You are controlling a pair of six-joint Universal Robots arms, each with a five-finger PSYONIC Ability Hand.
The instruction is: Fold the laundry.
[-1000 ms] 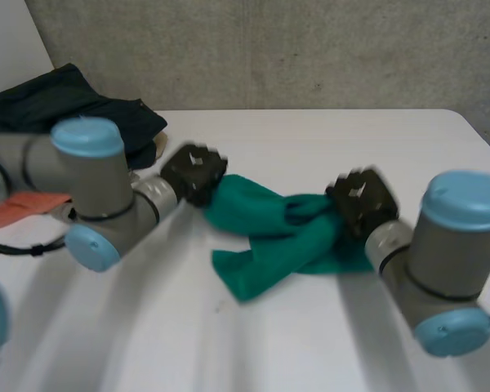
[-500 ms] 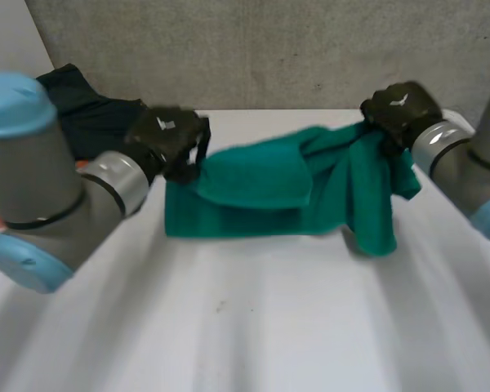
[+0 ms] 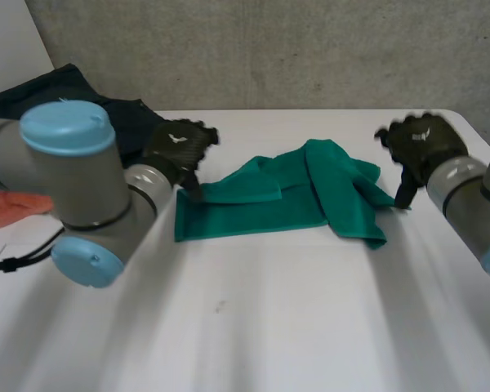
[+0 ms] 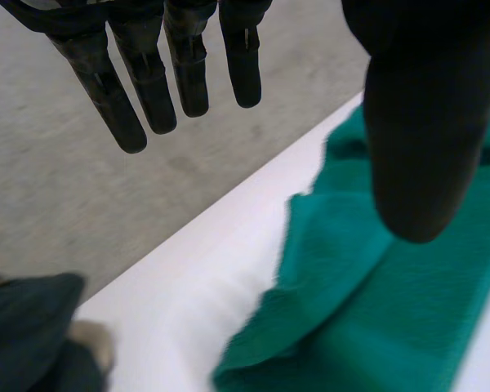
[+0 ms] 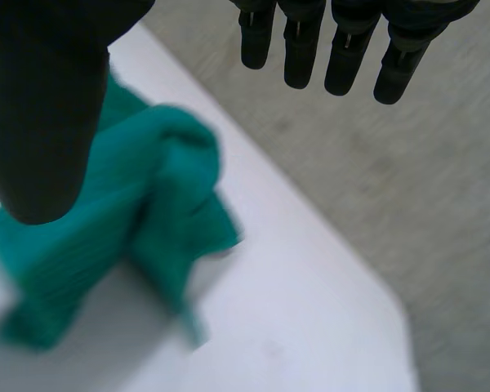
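A green cloth (image 3: 287, 198) lies loosely crumpled on the white table (image 3: 245, 327), with one part folded over its right end. My left hand (image 3: 180, 147) hovers at the cloth's left end, fingers (image 4: 147, 73) straight and apart from the thumb (image 4: 425, 122), nothing between them. The green cloth (image 4: 367, 310) lies below that thumb. My right hand (image 3: 420, 143) hangs just off the cloth's right end, fingers (image 5: 343, 41) straight and spread from the thumb (image 5: 45, 106), holding nothing. Below the right thumb, the bunched end of the green cloth (image 5: 106, 237) rests on the table.
A heap of dark clothes (image 3: 73, 106) lies at the table's back left, behind my left arm. An orange-red cloth (image 3: 8, 208) sits at the left edge. A grey wall stands behind the table. The table's right edge (image 3: 482, 139) runs close to my right hand.
Both hands lifted and spread the green cloth, then let go of it. The cloth has dropped onto the table and both hands have opened.
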